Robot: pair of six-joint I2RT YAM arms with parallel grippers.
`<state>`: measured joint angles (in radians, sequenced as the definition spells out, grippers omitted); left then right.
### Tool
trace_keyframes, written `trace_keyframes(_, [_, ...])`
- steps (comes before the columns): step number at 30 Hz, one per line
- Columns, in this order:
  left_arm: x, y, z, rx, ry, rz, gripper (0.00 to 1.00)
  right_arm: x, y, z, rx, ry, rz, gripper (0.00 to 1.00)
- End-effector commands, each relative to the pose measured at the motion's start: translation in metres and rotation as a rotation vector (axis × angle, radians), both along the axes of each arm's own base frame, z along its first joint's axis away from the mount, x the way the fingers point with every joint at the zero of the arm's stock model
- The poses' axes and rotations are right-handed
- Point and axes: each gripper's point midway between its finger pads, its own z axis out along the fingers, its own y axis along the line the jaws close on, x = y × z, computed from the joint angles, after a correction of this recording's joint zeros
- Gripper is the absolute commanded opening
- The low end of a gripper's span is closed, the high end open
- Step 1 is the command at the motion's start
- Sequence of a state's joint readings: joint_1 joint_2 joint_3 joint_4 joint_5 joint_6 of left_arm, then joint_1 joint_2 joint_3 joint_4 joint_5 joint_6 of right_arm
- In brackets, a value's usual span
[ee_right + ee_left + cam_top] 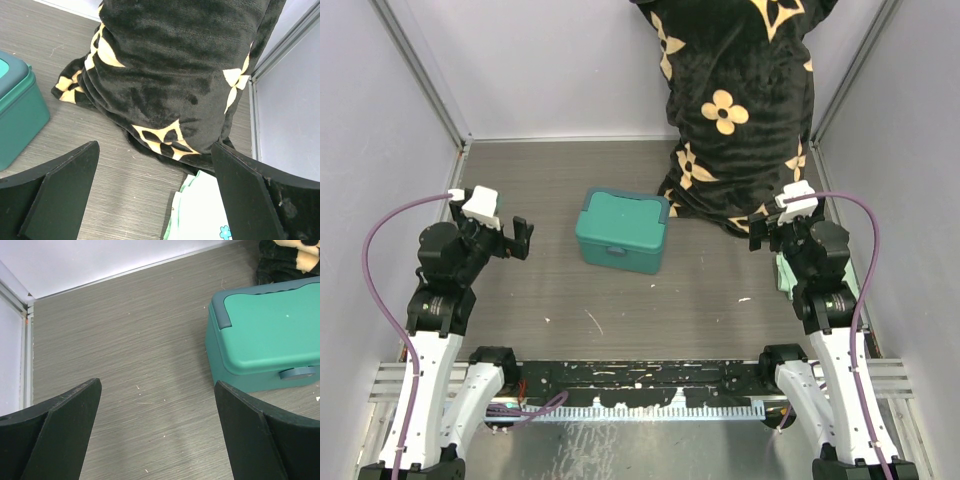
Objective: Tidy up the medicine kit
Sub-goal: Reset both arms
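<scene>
Grey wood-grain table (620, 310) is bordered by pale walls (550, 60). The medicine kit (622, 230), lid shut and contents hidden, is set ahead-right of the left gripper (157, 390), held spread and empty. The right gripper (155, 150) is likewise spread; a black flowered blanket (175, 75) is seen ahead of it, and a green cloth (200, 215) beneath, clear only in its wrist view.

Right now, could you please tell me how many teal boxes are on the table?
1: the medicine kit, lid shut, sits in the middle of the table, beside the black plush fabric. Another could be hidden under that fabric.
</scene>
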<state>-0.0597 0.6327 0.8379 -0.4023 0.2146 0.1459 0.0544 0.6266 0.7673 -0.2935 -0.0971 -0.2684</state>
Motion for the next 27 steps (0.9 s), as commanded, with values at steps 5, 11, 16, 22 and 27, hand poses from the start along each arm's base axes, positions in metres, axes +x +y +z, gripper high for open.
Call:
trace_keyframes(5, [-0.0005,-0.0026,0.0103,0.001,-0.039,-0.015,0.98,-0.0016,-0.0019,0.0132,-0.021,-0.056,0.004,1.0])
trace_keyframes(11, [-0.0001,-0.003,0.0087,0.005,-0.037,-0.019,0.98,-0.0018,-0.0021,0.0123,-0.026,-0.055,0.004,1.0])
trace_keyframes(16, [-0.0003,-0.0022,0.0091,0.008,-0.04,-0.015,0.98,-0.002,-0.0021,0.0127,-0.029,-0.057,0.006,1.0])
trace_keyframes(22, [-0.0001,-0.0022,0.0081,0.012,-0.039,-0.017,0.98,-0.0011,-0.0035,0.0121,-0.029,-0.058,-0.003,1.0])
trace_keyframes(27, [0.0004,-0.0018,0.0071,0.015,-0.037,-0.016,0.98,-0.0021,-0.0012,0.0119,-0.033,-0.055,0.012,1.0])
